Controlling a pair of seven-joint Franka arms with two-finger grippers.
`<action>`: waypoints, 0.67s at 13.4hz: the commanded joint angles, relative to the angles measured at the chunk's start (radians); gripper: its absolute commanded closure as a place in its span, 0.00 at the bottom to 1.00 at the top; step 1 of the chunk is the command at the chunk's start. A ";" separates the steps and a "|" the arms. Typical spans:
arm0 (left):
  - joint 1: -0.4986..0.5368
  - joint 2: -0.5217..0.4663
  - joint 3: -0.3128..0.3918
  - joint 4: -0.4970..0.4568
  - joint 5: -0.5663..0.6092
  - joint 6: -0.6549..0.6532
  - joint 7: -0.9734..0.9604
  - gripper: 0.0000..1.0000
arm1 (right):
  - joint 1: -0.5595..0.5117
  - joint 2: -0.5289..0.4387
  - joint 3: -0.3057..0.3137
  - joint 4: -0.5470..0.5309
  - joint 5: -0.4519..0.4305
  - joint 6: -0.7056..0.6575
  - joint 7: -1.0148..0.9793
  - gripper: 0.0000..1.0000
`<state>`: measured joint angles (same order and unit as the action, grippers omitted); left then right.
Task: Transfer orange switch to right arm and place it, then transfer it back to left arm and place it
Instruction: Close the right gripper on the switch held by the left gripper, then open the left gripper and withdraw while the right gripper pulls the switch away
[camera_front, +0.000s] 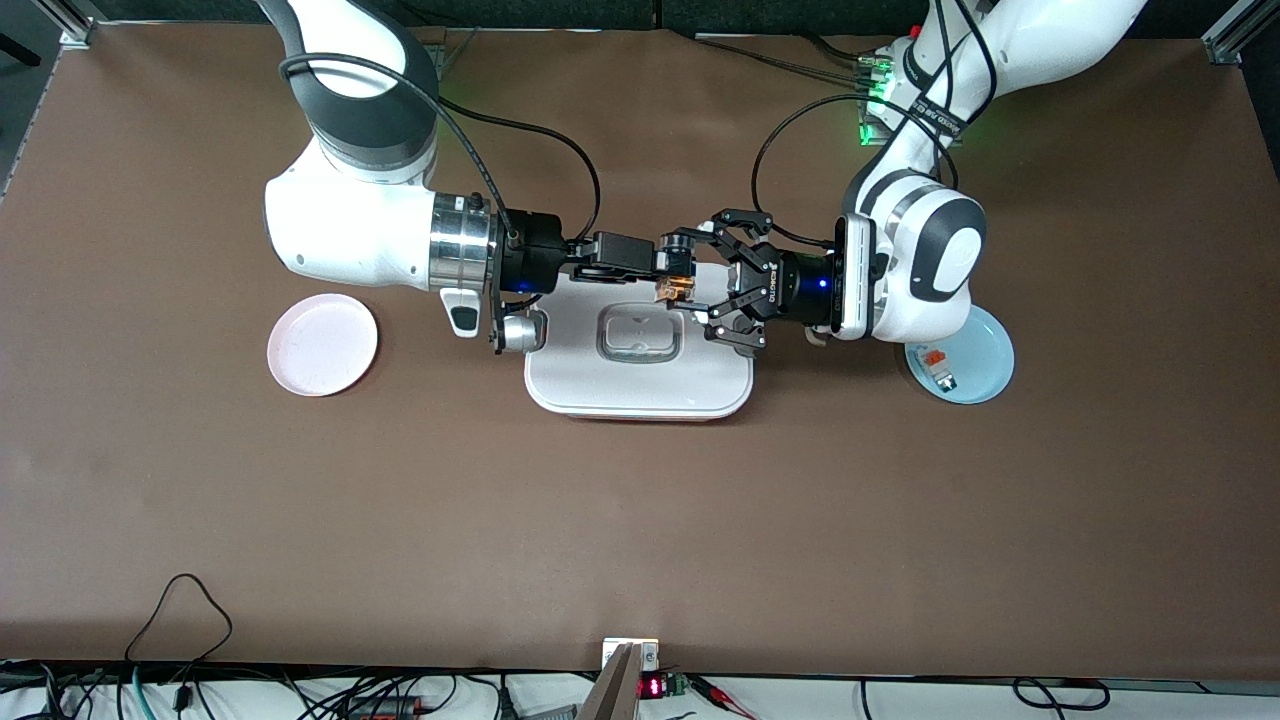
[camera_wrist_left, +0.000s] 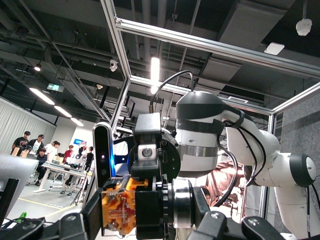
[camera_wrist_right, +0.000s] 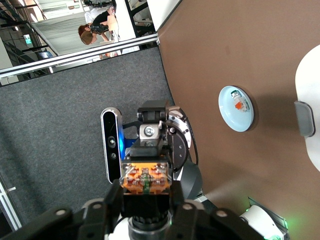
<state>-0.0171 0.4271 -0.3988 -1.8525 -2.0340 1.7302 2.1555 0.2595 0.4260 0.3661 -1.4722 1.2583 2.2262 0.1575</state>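
The orange switch (camera_front: 673, 288), a small black body with translucent orange parts, hangs in the air over the edge of the white box (camera_front: 640, 392) nearest the robots' bases. My right gripper (camera_front: 672, 268) reaches in from the right arm's end and is closing on the switch's black body (camera_wrist_right: 145, 179). My left gripper (camera_front: 693, 283) meets it from the left arm's end. It is shut on the same switch, one pad pressed against its orange end (camera_wrist_left: 119, 210). Both arms lie level above the table.
The box has a grey recessed handle (camera_front: 640, 336) and a grey side latch (camera_wrist_right: 303, 118). A pink plate (camera_front: 322, 344) lies toward the right arm's end. A light blue plate (camera_front: 985, 372) toward the left arm's end holds a small white-grey block with a red-orange top (camera_front: 936, 364).
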 joint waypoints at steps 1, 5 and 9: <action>0.011 -0.031 -0.006 -0.014 0.015 0.009 -0.029 1.00 | 0.001 0.016 0.008 0.027 -0.017 0.000 -0.010 0.66; 0.016 -0.034 -0.006 -0.016 0.015 0.009 -0.046 0.76 | 0.000 0.016 0.008 0.026 -0.017 0.000 -0.076 0.70; 0.017 -0.039 -0.006 -0.014 0.015 0.009 -0.095 0.01 | 0.001 0.016 0.008 0.026 -0.017 0.000 -0.078 0.70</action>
<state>-0.0150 0.4197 -0.3994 -1.8527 -2.0306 1.7316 2.1079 0.2597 0.4267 0.3671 -1.4699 1.2565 2.2266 0.1064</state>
